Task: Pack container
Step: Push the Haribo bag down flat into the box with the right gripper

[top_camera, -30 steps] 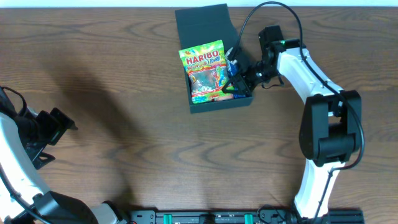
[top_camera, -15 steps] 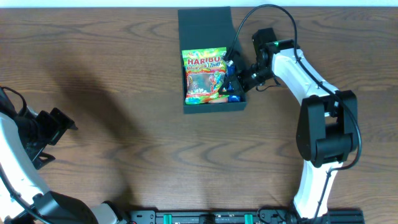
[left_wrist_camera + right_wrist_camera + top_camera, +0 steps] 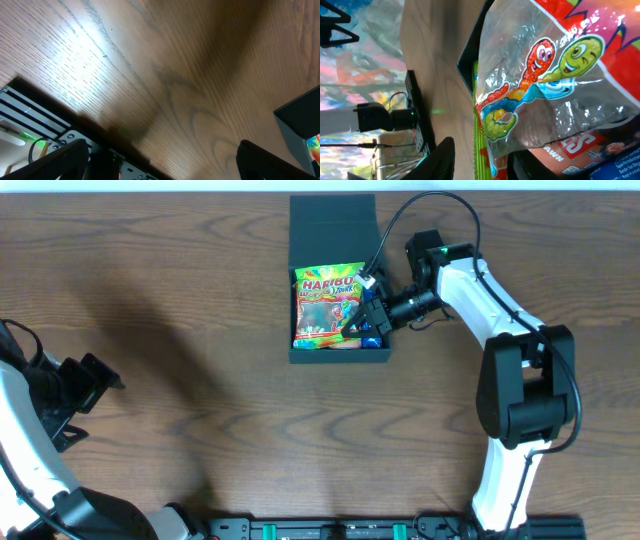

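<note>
Over container (image 3: 338,357), right gripper (image 3: 366,315), grip unclear; worm print on candy bag (image 3: 545,90) only close-up.

Right hand (image 3: 363,320) grip obscured by the gummy bag (image 3: 325,305); left hand (image 3: 162,150) fingers (image 3: 65,160) cropped by the bottom edge.

Dark brown wood-grain tabletop (image 3: 200,300) to the right of the right gripper (image 3: 360,322). Far beyond it, a thin white strip (image 3: 150,185) along the table's back edge. Well to its left, a broad soft shadow (image 3: 150,340) across the grain. Out ahead of the left gripper (image 3: 100,380), a bright glare patch (image 3: 85,55) on the wood. Near it, a black rail (image 3: 30,112) with a green light (image 3: 40,144). Past the table edge, a blurred blue-and-pink backdrop (image 3: 355,55).
</note>
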Tool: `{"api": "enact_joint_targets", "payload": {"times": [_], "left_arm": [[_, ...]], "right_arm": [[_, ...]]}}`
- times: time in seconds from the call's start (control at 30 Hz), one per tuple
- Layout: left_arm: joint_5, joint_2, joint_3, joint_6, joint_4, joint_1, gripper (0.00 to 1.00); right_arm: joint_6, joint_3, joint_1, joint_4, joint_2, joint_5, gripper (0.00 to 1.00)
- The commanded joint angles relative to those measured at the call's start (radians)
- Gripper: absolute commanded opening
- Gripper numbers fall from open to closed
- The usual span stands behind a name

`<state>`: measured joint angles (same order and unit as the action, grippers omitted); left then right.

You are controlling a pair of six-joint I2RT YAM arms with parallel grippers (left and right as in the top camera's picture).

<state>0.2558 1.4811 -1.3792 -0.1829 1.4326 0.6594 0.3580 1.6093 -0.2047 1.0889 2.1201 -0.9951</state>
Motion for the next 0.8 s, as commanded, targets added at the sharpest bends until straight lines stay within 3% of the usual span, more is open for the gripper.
{"api": "enact_joint_targets", "payload": {"times": [0.0, 0.13, 0.4, 0.43, 0.47, 0.53, 0.77], "left_arm": [[-0.004, -0.003, -0.011, 0.0, 0.003, 0.004, 0.95], [-0.004, -0.003, -0.011, 0.0, 0.003, 0.004, 0.95], [-0.004, -0.003, -0.011, 0.0, 0.003, 0.004, 0.95], [-0.004, -0.004, -0.011, 0.0, 0.003, 0.004, 0.95], [-0.004, -0.003, -0.011, 0.0, 0.003, 0.004, 0.95], [-0.004, -0.003, -0.011, 0.0, 0.003, 0.004, 0.95], [-0.004, -0.003, -0.011, 0.0, 0.003, 0.004, 0.95]], "right_arm": [[0.016, 0.017, -0.007, 0.004, 0.012, -0.014, 0.35], [0.016, 0.017, 0.002, 0.003, -0.01, 0.004, 0.43], [0.001, 0.017, 0.025, -0.001, -0.161, 0.158, 0.44], [0.001, 0.017, 0.023, 0.005, -0.179, 0.156, 0.39], [0.001, 0.017, 0.019, 0.009, -0.194, 0.157, 0.23], [0.001, 0.017, 0.014, 0.014, -0.205, 0.168, 0.02], [-0.056, -0.109, -0.016, -0.145, -0.184, 0.24, 0.01]]}}
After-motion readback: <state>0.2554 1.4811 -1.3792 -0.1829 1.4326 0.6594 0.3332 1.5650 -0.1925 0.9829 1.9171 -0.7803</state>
